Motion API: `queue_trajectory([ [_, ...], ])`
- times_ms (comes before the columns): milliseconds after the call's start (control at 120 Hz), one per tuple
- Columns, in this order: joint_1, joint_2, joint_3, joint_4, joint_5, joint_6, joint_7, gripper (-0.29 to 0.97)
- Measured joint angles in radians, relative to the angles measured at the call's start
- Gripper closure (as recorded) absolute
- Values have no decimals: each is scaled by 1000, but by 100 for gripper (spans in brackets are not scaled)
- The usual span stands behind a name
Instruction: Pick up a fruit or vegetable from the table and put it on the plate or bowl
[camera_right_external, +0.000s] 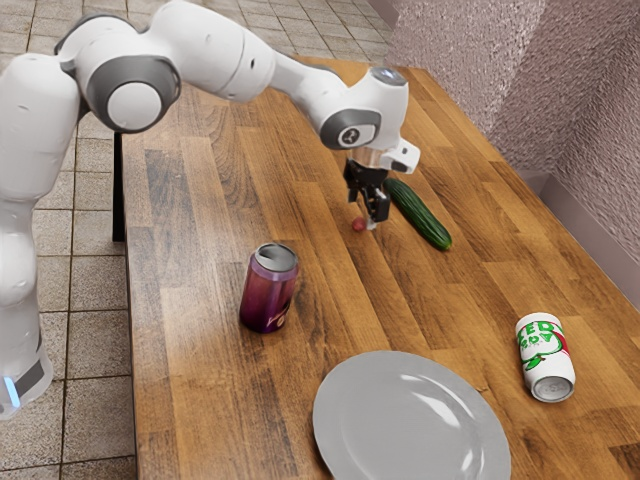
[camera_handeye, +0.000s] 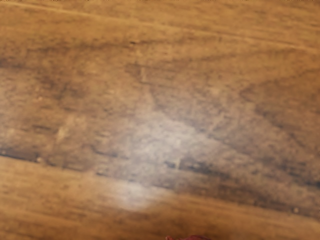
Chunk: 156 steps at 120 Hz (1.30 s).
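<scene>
I'm working in what reads as a simulated home kitchen or dining corner. The worktop (camera_right_external: 220, 170) is broad wooden planking with warm grain, like a household table. Beneath it I see a floor (camera_right_external: 90, 290) of pale square tiles with grey grout, and behind it a rough plastered wall (camera_right_external: 480, 50) with a plain skirting board (camera_right_external: 590, 225). Domestic things lie about: a grey plate (camera_right_external: 410, 420), a cucumber (camera_right_external: 420, 213), a purple can (camera_right_external: 268, 288) and a white can (camera_right_external: 545, 357).

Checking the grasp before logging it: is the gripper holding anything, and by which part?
Cannot be told. The gripper is low at a small red thing on the table, beside the cucumber.
</scene>
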<state>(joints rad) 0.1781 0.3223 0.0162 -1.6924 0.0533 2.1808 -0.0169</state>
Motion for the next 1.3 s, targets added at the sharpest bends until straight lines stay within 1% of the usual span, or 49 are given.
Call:
queue_trajectory([
  [333, 5, 14, -10, 16, -2, -64, 3, 3],
  [583, 10, 44, -10, 50, -2, -80, 5, 4],
  [700, 11, 48, -10, 51, -8, -82, 4, 16],
  [817, 9, 56, -10, 56, -13, -82, 2, 23],
  [1108, 8, 59, -10, 66, -14, -83, -17, 49],
  [1300, 7, 58, -10, 71, -13, -87, -27, 52],
])
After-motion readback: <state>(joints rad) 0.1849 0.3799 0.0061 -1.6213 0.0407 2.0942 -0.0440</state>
